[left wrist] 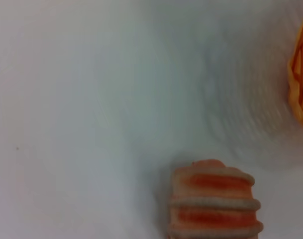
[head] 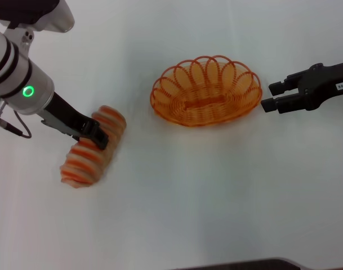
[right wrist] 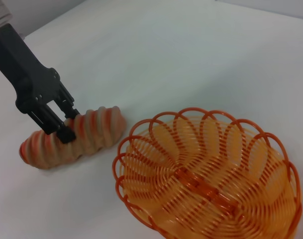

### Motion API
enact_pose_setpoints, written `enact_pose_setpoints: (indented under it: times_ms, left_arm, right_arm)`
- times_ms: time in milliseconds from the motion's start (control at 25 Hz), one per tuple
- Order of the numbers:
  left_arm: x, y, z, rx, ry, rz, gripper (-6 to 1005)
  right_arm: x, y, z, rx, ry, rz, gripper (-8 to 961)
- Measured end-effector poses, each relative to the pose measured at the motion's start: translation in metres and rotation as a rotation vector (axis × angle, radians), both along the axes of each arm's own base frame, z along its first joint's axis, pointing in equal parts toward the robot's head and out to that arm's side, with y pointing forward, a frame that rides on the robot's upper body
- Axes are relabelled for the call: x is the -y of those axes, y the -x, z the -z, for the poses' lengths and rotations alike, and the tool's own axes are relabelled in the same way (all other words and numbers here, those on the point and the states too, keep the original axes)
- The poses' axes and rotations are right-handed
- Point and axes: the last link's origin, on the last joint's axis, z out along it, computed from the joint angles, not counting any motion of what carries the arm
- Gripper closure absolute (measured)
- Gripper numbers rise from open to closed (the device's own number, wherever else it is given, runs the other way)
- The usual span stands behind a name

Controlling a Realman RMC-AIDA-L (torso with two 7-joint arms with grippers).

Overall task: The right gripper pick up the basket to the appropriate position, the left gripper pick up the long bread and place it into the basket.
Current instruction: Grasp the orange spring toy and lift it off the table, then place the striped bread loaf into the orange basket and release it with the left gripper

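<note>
The long bread (head: pixel 81 163) lies on the white table at the left, cream with orange-red stripes. My left gripper (head: pixel 98 136) is down over its middle, one finger on each side, closing on it. The right wrist view shows the same gripper around the bread (right wrist: pixel 96 129). One end of the bread shows at the bottom of the left wrist view (left wrist: pixel 213 209). The orange wire basket (head: pixel 177 107) stands upright and empty at the centre right, also seen close in the right wrist view (right wrist: pixel 206 184). My right gripper (head: pixel 267 96) is open, just right of the basket's rim, not touching it.
An edge of the basket (left wrist: pixel 301 89) shows in the left wrist view. The white table (head: pixel 188 197) is bare between bread and basket and along the front. A dark edge (head: pixel 244 264) lies at the bottom of the head view.
</note>
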Motion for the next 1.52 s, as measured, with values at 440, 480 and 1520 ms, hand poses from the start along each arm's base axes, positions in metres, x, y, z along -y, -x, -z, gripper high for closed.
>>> enact_pose_setpoints:
  times_ms: [440, 480, 1520]
  left_arm:
    - [-0.008, 0.000, -0.017, -0.018, -0.042, 0.041, 509]
    - [-0.009, 0.000, -0.019, -0.023, -0.049, 0.051, 526]
    - [-0.029, -0.144, 0.046, -0.110, 0.310, 0.977, 711]
  right_arm:
    - [-0.001, 0.000, 0.000, 0.003, -0.007, 0.002, 379]
    - [-0.001, 0.000, 0.000, 0.003, -0.007, 0.002, 379]
    - [0.003, -0.005, -0.001, 0.005, -0.005, 0.006, 379]
